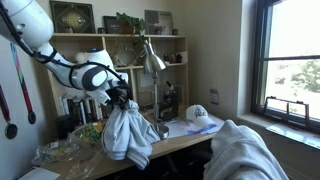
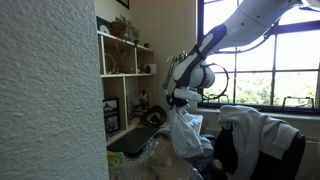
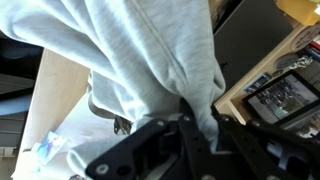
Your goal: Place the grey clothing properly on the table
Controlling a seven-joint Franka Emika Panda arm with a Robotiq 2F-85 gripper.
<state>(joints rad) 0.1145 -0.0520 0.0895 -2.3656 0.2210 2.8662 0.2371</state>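
Hand (image 3: 200, 122) with grey clothing (image 3: 150, 60) near lamp (image 1: 153, 62)

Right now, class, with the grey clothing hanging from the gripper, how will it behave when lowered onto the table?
Probably floppy: the grey clothing hangs in loose folds from the gripper, so it will likely crumple on the table rather than lie flat. It seems light: one pinched bunch in the wrist view carries it all.

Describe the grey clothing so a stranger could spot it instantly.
Find the long wooden desk under the wall shelves. Above its middle, the soft light-grey cloth garment dangles bunched from the black end effector. Unlike the white cap lying on the desk, it hangs suspended.
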